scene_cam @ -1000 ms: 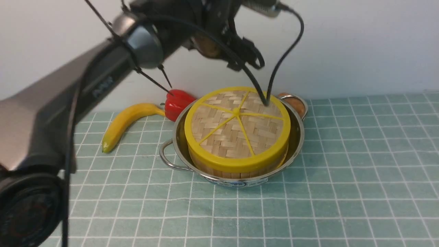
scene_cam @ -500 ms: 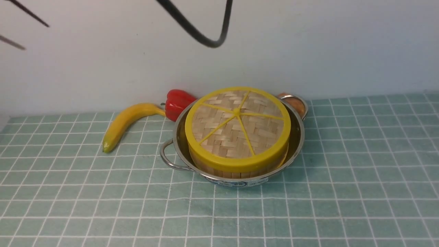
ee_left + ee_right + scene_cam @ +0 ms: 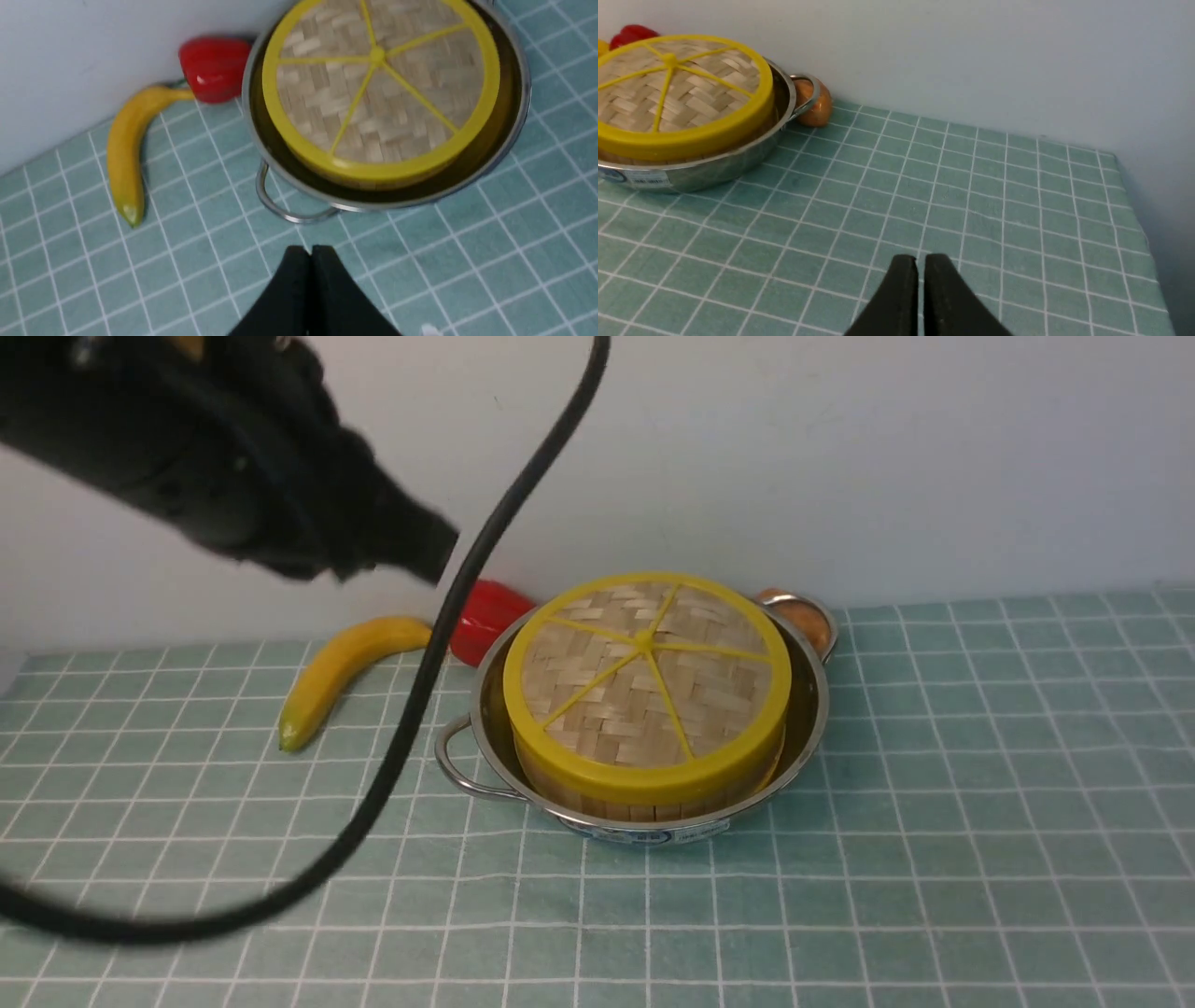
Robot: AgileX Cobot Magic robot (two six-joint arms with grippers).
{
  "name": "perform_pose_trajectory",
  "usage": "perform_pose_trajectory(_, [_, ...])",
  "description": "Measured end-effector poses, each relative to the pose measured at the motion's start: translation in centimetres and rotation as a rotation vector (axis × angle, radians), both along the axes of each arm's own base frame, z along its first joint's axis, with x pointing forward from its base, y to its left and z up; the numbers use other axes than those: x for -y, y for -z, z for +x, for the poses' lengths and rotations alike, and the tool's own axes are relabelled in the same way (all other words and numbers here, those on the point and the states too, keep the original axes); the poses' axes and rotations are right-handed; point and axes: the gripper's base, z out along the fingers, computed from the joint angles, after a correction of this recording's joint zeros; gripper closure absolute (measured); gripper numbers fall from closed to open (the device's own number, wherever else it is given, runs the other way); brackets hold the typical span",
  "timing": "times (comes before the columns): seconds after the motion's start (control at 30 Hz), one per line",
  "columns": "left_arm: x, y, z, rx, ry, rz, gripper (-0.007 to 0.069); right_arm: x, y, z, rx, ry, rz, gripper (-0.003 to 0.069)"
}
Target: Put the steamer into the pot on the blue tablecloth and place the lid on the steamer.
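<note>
Within the pot [image 3: 812, 747]: steamer [image 3: 653, 808] sitting, lid [image 3: 597, 691] covering it. Away from the pot: left gripper [image 3: 312, 252] closing on nothing, right gripper [image 3: 921, 259] showing only a narrow gap. Nothing apparently remaining.

Tabletop setup, gridded cloth [image 3: 934, 803], plain pale wall [image 3: 887, 457]

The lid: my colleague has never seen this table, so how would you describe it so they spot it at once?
On the blue tablecloth, find the wide shiny steel pot with loop handles. The lid is the round disc on top of the steamer sitting in it. Unlike the plain yellow banana, it is woven tan with a yellow rim and spokes like a citrus slice.
</note>
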Motion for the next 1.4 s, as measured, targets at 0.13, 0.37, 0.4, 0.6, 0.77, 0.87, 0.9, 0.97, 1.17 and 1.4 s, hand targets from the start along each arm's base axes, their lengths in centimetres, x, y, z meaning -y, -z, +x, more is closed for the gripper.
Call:
perform_pose_trajectory(0.13, [-1.6,2.2,-2.9,-0.06,0.004,0.014,0.0646,0.0,0.7,0.2,-0.016,0.007,0.002,0.0669])
perform_pose_trajectory(0.37, [-3.7,3.7,-6.9,-0.054,-0.008,-0.049,0.0643,-0.5,0.9,0.0,-0.054,-0.014,0.095,0.0671])
perform_pose_trajectory(0.4, [-3.9,3.6,-7.4,-0.055,-0.012,-0.067,0.0637,-0.7,1.0,0.0,-0.064,-0.024,0.117,0.067])
perform_pose_trajectory(0.6, [-4.7,2.8,-9.1,-0.033,-0.015,-0.12,0.0616,-1.4,1.1,-0.2,-0.098,-0.082,0.199,0.0664])
perform_pose_trajectory(0.77, [-4.7,2.9,-9.1,-0.034,-0.015,-0.121,0.0602,-2.0,1.2,-0.4,-0.126,-0.129,0.265,0.0659])
perform_pose_trajectory(0.87, [-4.7,2.9,-9.1,-0.034,-0.014,-0.121,0.0597,-2.3,1.2,-0.5,-0.139,-0.151,0.295,0.0655])
perform_pose_trajectory(0.9, [-4.7,2.8,-9.1,-0.031,-0.014,-0.119,0.0594,-2.4,1.2,-0.6,-0.143,-0.157,0.305,0.0654])
perform_pose_trajectory(0.97, [-5.0,2.7,-9.2,-0.019,-0.014,-0.111,0.0592,-2.6,1.2,-0.7,-0.152,-0.174,0.327,0.065])
perform_pose_trajectory(1.17, [-8.0,2.1,-9.6,0.177,-0.132,-0.154,0.0581,-3.1,1.1,-0.9,-0.177,-0.211,0.387,0.0635])
perform_pose_trajectory(1.4, [-11.8,5.7,-10.4,0.579,-0.35,-0.221,0.0567,-3.5,1.1,-1.0,-0.197,-0.237,0.437,0.0615])
